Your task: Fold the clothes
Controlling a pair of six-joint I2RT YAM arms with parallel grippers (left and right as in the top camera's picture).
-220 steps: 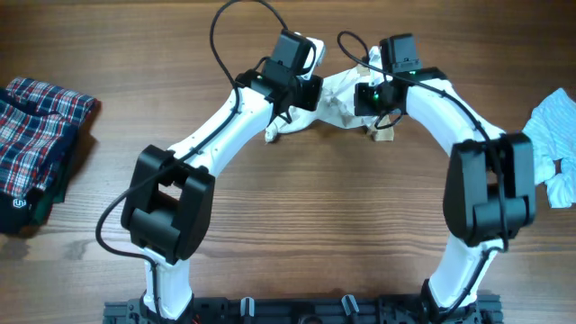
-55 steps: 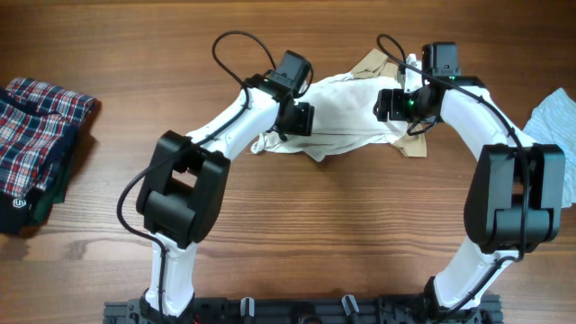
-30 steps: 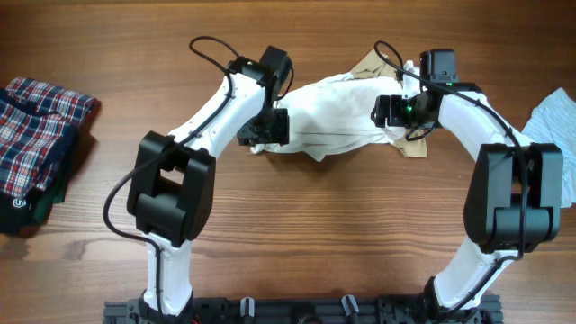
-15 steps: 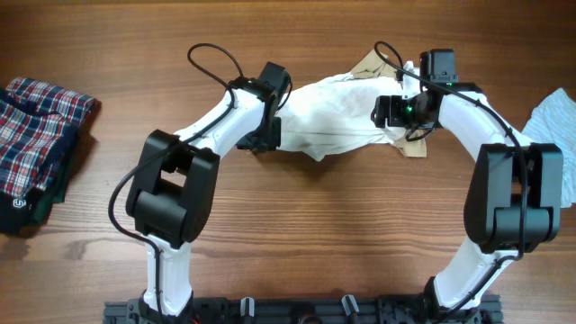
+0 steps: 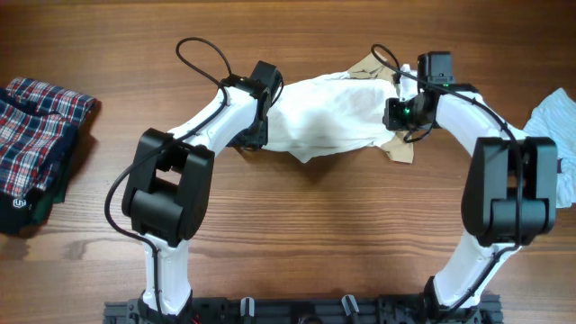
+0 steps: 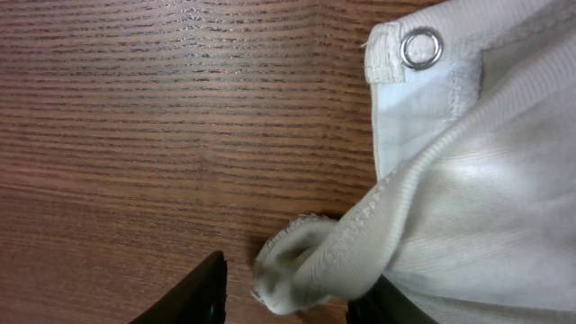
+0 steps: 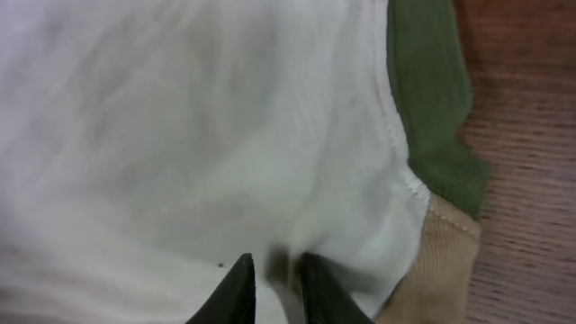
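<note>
Small white round logo on dark garment [image 5: 20, 205]; unreadable.

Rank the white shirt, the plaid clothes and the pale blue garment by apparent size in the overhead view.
1. White shirt, spread between the grippers.
2. Plaid clothes, a folded pile cut off by the left edge.
3. Pale blue garment, cut off by the frame edge and partly hidden by the arm, so its rank is unsure.

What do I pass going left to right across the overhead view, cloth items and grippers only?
Plaid folded garment → left gripper → cream-white shirt → right gripper → pale blue striped garment at the right edge.
</note>
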